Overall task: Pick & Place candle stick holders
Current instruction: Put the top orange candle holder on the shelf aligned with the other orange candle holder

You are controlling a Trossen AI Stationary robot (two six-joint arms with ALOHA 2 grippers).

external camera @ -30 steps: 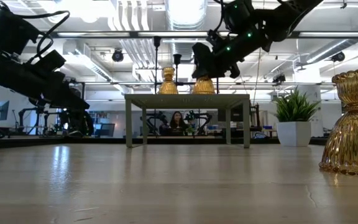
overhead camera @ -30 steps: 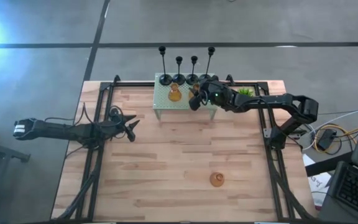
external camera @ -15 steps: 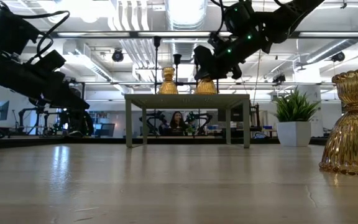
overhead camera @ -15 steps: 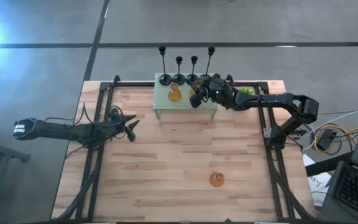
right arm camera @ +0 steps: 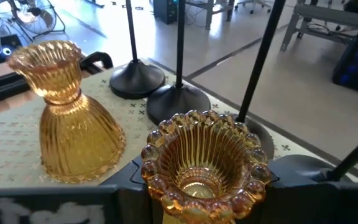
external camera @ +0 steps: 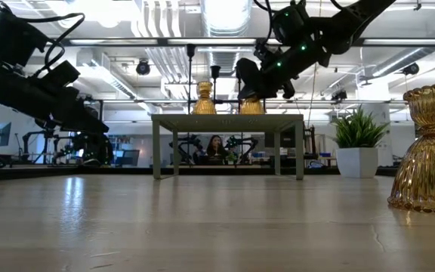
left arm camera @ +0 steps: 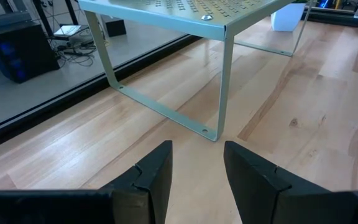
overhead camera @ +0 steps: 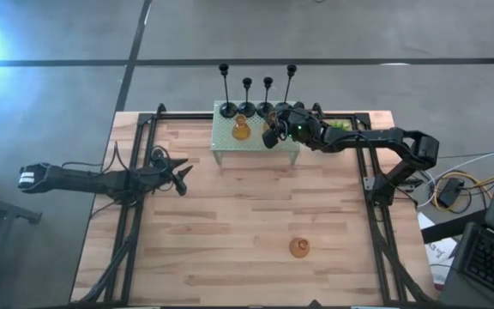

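Note:
A green perforated shelf (overhead camera: 230, 146) stands at the table's far edge. Several black candle stick holders (overhead camera: 247, 94) stand in a row along its far side on round bases (right arm camera: 135, 78). One amber glass holder (right arm camera: 73, 118) stands upright on the shelf. Beside it is a second amber holder (right arm camera: 204, 162), with my right gripper (overhead camera: 272, 135) shut on it over the shelf. Another amber holder (overhead camera: 298, 247) stands on the table near its front edge. My left gripper (left arm camera: 197, 168) waits open at the table's left, its fingers pointing toward the shelf. My right gripper pinches the amber holder's upper part, below its beaded rim (right arm camera: 166, 190), between its two fingers, one on each side. The fingers come slanting down from the table's right. The holder stays upright, its skirt (external camera: 251, 106) at the shelf top; whether it rests there I cannot tell.
A small potted plant (external camera: 357, 132) stands right of the shelf, under my right arm. Black rails (overhead camera: 135, 197) run along the table's left and right sides. Bare wood (overhead camera: 247, 206) lies between the shelf and the front amber holder.

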